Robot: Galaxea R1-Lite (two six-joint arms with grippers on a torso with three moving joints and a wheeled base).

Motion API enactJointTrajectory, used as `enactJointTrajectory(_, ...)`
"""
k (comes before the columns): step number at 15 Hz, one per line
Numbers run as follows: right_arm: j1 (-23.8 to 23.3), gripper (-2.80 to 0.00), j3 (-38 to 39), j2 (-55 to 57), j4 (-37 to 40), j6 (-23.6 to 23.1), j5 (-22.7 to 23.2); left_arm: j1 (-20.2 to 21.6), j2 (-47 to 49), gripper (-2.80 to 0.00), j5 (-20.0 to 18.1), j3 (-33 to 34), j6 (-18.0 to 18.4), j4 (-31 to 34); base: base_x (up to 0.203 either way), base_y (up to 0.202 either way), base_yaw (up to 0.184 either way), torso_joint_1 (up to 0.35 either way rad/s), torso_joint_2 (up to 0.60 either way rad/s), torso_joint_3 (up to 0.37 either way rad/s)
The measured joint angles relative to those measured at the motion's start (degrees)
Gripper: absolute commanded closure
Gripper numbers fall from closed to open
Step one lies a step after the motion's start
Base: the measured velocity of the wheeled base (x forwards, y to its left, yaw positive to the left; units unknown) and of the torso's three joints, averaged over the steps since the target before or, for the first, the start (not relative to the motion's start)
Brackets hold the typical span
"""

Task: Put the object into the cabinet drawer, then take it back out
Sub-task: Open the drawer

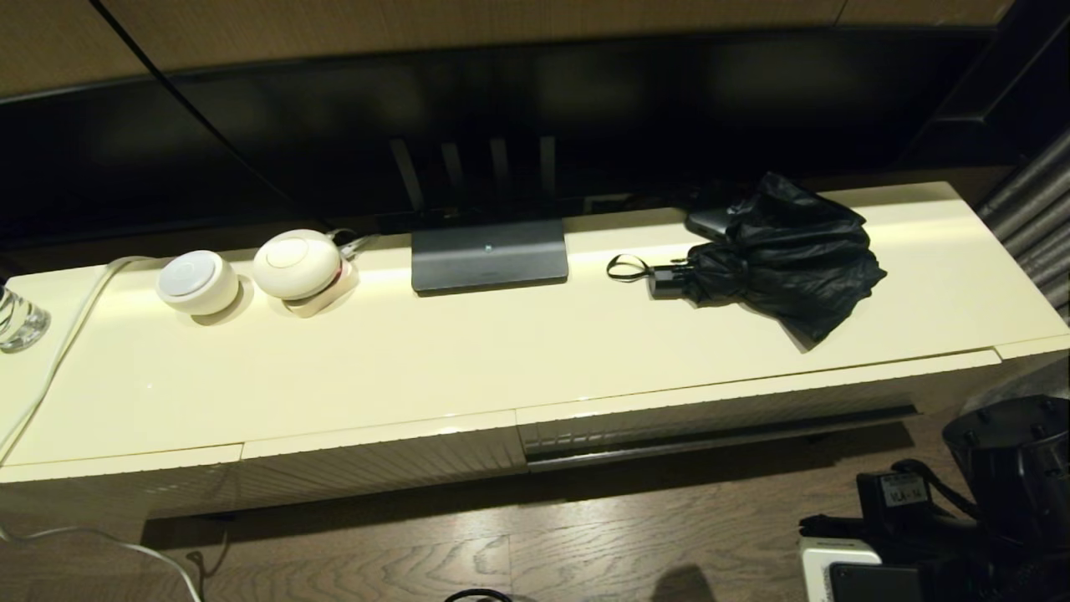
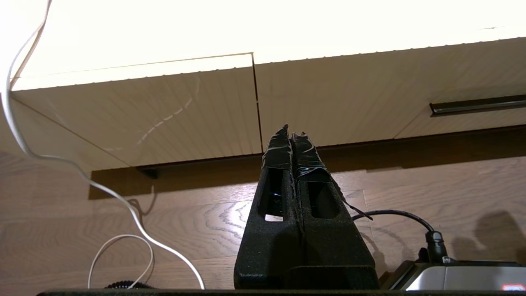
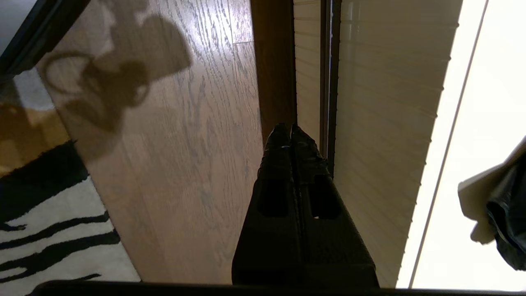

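Observation:
The black folding umbrella (image 1: 782, 251) lies on the cream cabinet top (image 1: 468, 351) at the right, its short handle and wrist loop (image 1: 629, 267) pointing left. An edge of its fabric (image 3: 507, 213) shows in the right wrist view. Below it the ribbed cabinet drawer (image 1: 710, 412) is closed, its dark bar handle (image 1: 719, 436) along its lower edge. My right gripper (image 3: 287, 128) is shut and empty, held high, its tips well away from the bar handle (image 3: 328, 82). My left gripper (image 2: 291, 130) is shut and empty, held high, well away from the plain ribbed panel (image 2: 172, 115).
Two white round devices (image 1: 199, 283) (image 1: 297, 263), a dark flat router (image 1: 489, 255) and a glass (image 1: 18, 318) sit on the cabinet top. A small black box (image 1: 710, 221) lies behind the umbrella. A white cable (image 2: 123, 201) trails on the wood floor. A striped rug (image 3: 53, 230) lies nearby.

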Motion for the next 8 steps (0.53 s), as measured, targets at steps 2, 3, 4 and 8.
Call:
enactJointTrajectory(2,0.1,0.00,1.0,1.8,-1.6,0.0,0.0,0.0,0.0,0.00,0.0,0.0,0.0,0.0,0.000,0.000,0.000,0.000,0.00,0.000)
enactJointTrajectory(3,0.1,0.00,1.8,3.1,-2.9,-0.1,-0.1,0.0,0.0,0.00,0.0,0.0,0.0,0.0,0.000,0.000,0.000,0.000,0.00,0.000)
enactJointTrajectory(4,0.1,0.00,2.4,4.6,-4.8,-0.1,-0.1,0.0,0.0,0.00,0.0,0.0,0.0,0.0,0.000,0.000,0.000,0.000,0.00,0.000)
enactJointTrajectory(8,0.1,0.00,4.7,11.3,-13.9,-0.5,-0.3,0.0,0.0,0.00,0.0,0.0,0.0,0.0,0.000,0.000,0.000,0.000,0.00,0.000)
